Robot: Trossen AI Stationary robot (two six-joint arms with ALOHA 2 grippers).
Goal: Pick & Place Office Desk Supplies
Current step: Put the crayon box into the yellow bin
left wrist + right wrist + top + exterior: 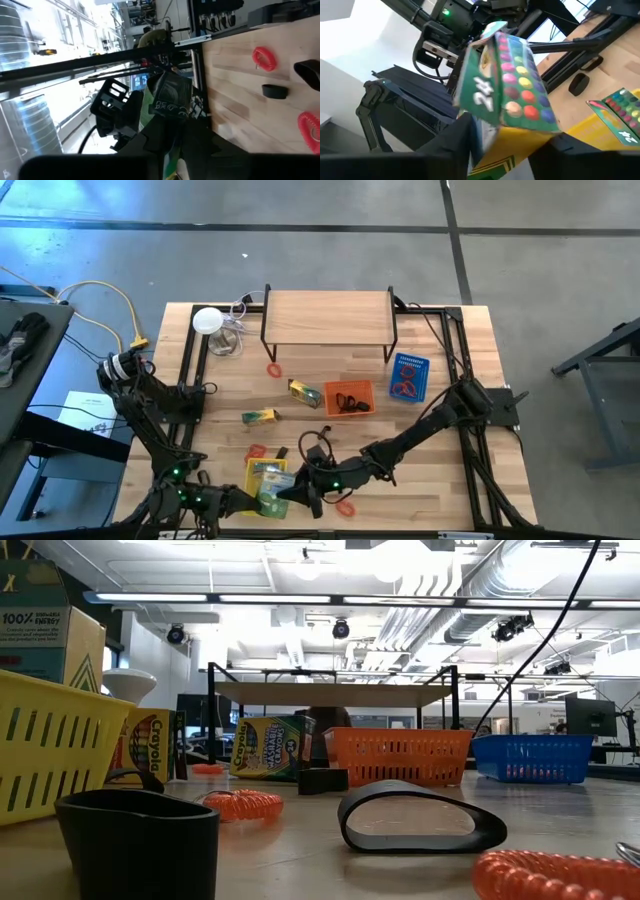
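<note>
A green and yellow crayon pack (276, 498) (505, 85) hangs in the air between both grippers, over the near edge of the yellow basket (252, 478). My left gripper (255, 502) (172, 137) is shut on it from the left. My right gripper (300, 492) (510, 137) is shut on it from the right. Two more packs (304, 392) (260, 416) stand upright on the table. Another pack (620, 107) lies in the yellow basket. Red bands (273, 369) (345, 506) and a black clip (322, 780) rest on the wood. My left gripper has the pack's one end (172, 162) between its two fingers, coming level from the table's left; the fingers hide the spot itself. The pack (167, 97) sticks out ahead of them, lifted clear. My right gripper pinches the pack's yellow lower end (520, 145) between its two fingers, coming level from the table's right. The pack stands up out of the fingers, tilted, its dotted face showing, clear of the table and basket.
An orange basket (348, 397) and a blue basket (408, 377) sit mid-table, in front of a wooden shelf riser (328, 317). A white disc (207, 320) stands at the far left. A black loop (420, 820) and coiled red bands (240, 803) lie near the near edge.
</note>
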